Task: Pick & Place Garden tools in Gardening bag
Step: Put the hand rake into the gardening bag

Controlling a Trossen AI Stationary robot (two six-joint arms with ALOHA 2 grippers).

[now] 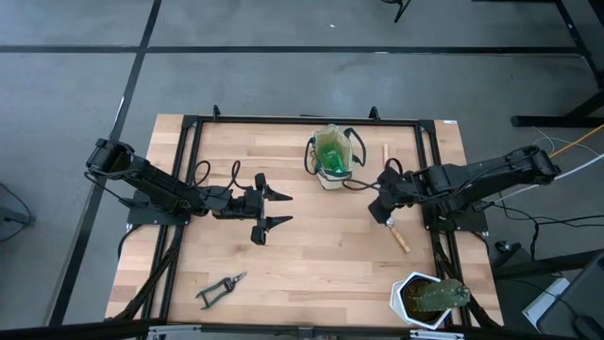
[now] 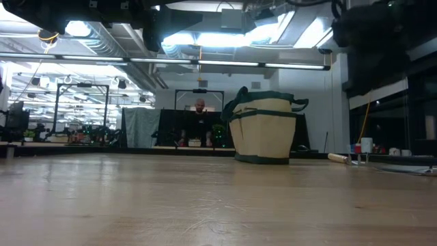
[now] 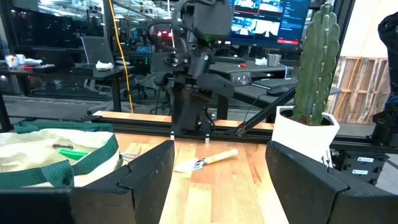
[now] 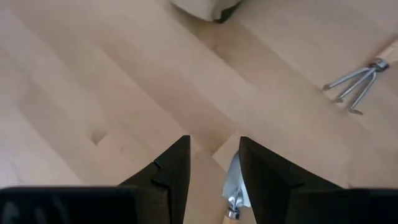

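Note:
The tan-and-cream gardening bag (image 1: pixel 332 161) stands upright at the table's far middle, with the green spray bottle (image 1: pixel 332 153) inside it. The bag also shows in the low view (image 2: pixel 265 131). The trowel (image 1: pixel 400 238) lies flat on the table to the right of the bag. My right gripper (image 1: pixel 385 215) is open over the trowel's blade end. In the right wrist view the silver blade (image 4: pixel 234 180) shows between the two fingers, close to one of them. My left gripper (image 1: pixel 279 209) is open and empty at mid-table. The black-handled pruning shears (image 1: pixel 222 288) lie near the front left.
A white pot with a cactus (image 1: pixel 429 297) stands at the front right corner. A small hand rake with a wooden handle (image 1: pixel 384 153) lies to the right of the bag, and its tines show in the right wrist view (image 4: pixel 354 81). Black frame rails run along the table's edges.

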